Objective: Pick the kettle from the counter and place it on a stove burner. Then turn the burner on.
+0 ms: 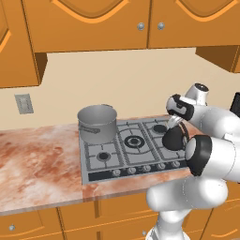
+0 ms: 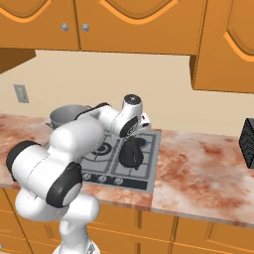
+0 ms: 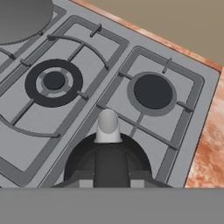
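Kettle [image 2: 132, 154], rigid and probably light, hangs over the stove by its thin handle, which the tool [image 2: 133, 140] clamps.

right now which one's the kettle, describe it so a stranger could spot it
Find the steel cooktop set in the marbled counter, then look to its right-hand side. There the kettle sits under the robot's hand, above the grate. It is small, squat and black, unlike the big grey pot at the left rear.
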Controlling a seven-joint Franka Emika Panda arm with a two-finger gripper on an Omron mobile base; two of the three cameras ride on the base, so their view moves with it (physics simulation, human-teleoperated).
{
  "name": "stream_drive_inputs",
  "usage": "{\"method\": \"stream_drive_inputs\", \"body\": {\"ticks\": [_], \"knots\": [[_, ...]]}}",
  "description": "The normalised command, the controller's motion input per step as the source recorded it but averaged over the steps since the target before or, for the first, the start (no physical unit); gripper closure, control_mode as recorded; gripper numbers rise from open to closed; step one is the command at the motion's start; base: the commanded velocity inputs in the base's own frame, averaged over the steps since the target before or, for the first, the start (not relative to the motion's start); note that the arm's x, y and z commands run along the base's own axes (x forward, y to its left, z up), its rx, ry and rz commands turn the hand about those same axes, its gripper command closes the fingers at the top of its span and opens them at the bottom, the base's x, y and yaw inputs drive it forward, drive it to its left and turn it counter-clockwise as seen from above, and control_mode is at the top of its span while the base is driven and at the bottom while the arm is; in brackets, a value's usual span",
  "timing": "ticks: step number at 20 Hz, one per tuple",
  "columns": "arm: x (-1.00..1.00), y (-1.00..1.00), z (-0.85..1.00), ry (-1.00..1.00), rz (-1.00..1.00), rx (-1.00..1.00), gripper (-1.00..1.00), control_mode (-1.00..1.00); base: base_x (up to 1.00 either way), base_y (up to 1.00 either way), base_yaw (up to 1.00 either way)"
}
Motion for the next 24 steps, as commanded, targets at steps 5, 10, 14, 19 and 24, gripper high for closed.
{"method": "stream_drive_inputs", "body": {"ticks": [5,10,14,19,24], "knots": [[0.12,-0.07,-0.16,-0.01,0.0,0.0,1.0,-1.0,0.0,0.0,0.0],[0.16,-0.01,-0.14,0.0,0.0,0.0,1.0,-1.0,0.0,0.0,0.0],[0.08,0.0,-0.26,0.0,0.0,0.0,1.0,-1.0,0.0,0.0,0.0],[0.0,0.0,-0.47,0.0,0.0,0.0,1.0,-1.0,0.0,0.0,0.0],[0.0,0.0,-0.18,0.0,0.0,0.0,1.0,-1.0,0.0,0.0,0.0]]}}
